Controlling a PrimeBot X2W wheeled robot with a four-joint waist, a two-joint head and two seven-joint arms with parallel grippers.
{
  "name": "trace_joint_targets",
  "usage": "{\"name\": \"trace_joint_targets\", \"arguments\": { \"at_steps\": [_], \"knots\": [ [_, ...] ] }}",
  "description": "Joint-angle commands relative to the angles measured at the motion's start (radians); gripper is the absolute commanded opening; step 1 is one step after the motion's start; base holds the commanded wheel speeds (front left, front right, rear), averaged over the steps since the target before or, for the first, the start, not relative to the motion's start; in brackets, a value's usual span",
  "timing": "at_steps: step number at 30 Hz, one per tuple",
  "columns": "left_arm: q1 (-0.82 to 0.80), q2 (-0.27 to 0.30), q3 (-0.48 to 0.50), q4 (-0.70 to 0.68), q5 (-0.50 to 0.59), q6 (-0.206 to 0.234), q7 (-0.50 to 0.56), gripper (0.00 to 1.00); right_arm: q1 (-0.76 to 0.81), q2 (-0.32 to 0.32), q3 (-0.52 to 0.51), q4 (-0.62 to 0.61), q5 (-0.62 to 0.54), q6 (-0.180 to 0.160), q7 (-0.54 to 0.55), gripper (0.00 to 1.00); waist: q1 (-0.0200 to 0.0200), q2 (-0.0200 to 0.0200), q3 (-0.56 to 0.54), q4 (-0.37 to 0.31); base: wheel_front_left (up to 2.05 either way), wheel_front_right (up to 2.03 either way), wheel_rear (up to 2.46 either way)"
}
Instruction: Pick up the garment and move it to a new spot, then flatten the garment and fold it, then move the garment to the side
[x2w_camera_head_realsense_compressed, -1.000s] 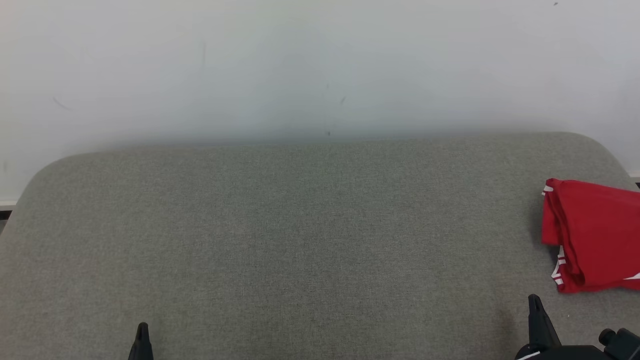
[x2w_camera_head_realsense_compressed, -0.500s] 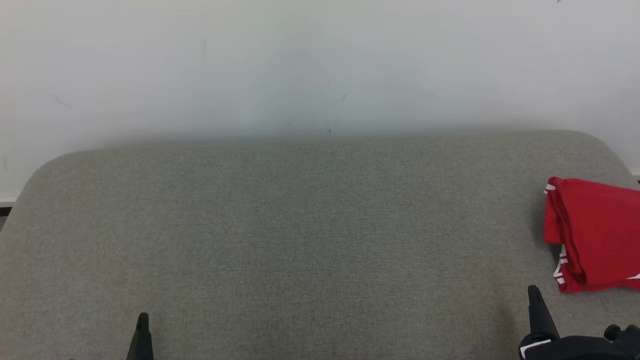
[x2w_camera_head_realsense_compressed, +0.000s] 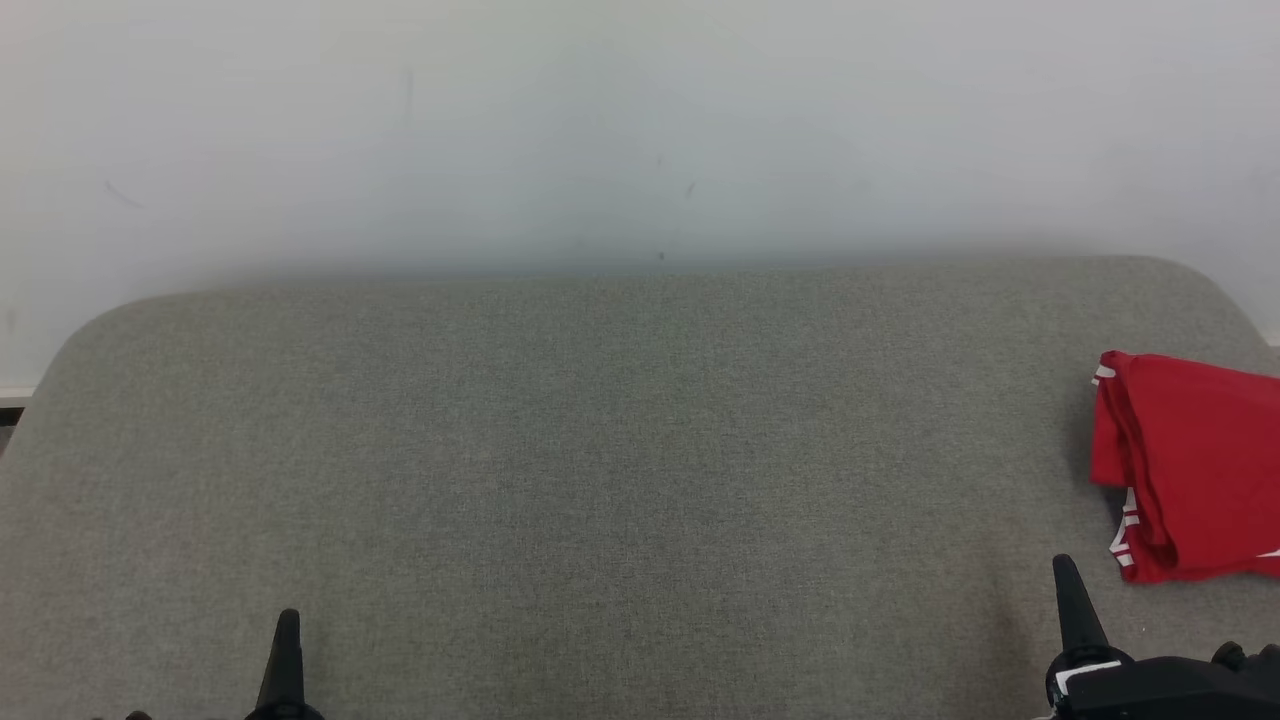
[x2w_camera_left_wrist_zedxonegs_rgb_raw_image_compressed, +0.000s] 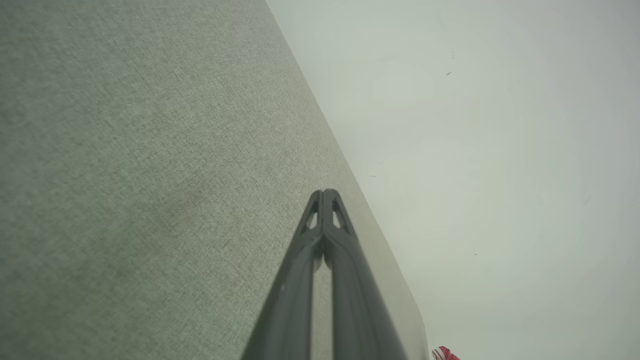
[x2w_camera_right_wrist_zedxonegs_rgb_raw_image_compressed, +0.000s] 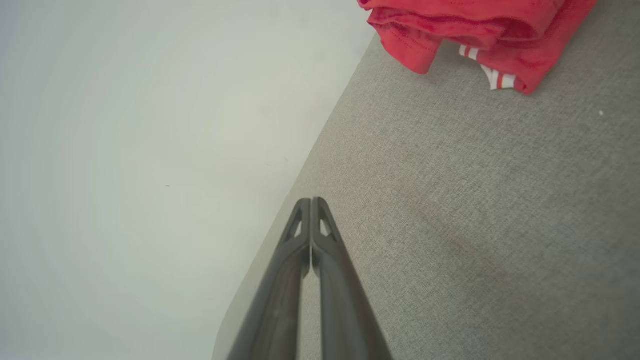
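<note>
- Both tools have crept further up from the bottom edge of the head view over the last second. The whole picture has slid slightly too, so part of that shift is the camera's.
- The left tool (x2w_camera_head_realsense_compressed: 287, 618) has its two dark fingers pressed together into a single point and holds nothing. In its wrist view the tip (x2w_camera_left_wrist_zedxonegs_rgb_raw_image_compressed: 325, 192) lies over bare covering, well apart from the cloth.
- The bench (x2w_camera_head_realsense_compressed: 600, 450) is covered in a matte grey-green weave, fine-grained and flat, with rounded far corners. It stands against a plain pale wall (x2w_camera_head_realsense_compressed: 640, 120).
- The right tool (x2w_camera_head_realsense_compressed: 1062, 565) is likewise pinched closed and empty. It sits near the cloth but apart from it.
- The garment (x2w_camera_head_realsense_compressed: 1200, 460) lies at the far right of the bench, cut off by the picture's edge. It is soft red knit folded into a layered, roughly rectangular bundle, with white striped trim peeking out at the hems (x2w_camera_right_wrist_zedxonegs_rgb_raw_image_compressed: 495, 77).
- Judged from how it lies, folded and set aside, the task looks essentially done, and only settling the arms appears to remain.
</note>
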Motion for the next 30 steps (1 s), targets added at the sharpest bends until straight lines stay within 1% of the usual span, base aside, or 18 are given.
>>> {"name": "trace_joint_targets", "arguments": {
  "at_steps": [1,30],
  "knots": [
    [-0.021,0.005,0.005,-0.013,-0.025,-0.007,0.008,0.0,-0.019,-0.004,-0.001,-0.013,0.032,-0.001,0.005,0.0,0.0,-0.0001,0.001,0.0,0.0,0.0,0.0],
    [-0.052,0.006,0.012,-0.027,-0.26,-0.013,0.071,0.0,-0.043,-0.004,-0.003,-0.038,0.303,-0.002,0.071,0.0,-0.0001,-0.0001,0.017,0.005,0.0,0.0,0.0]
  ]
}}
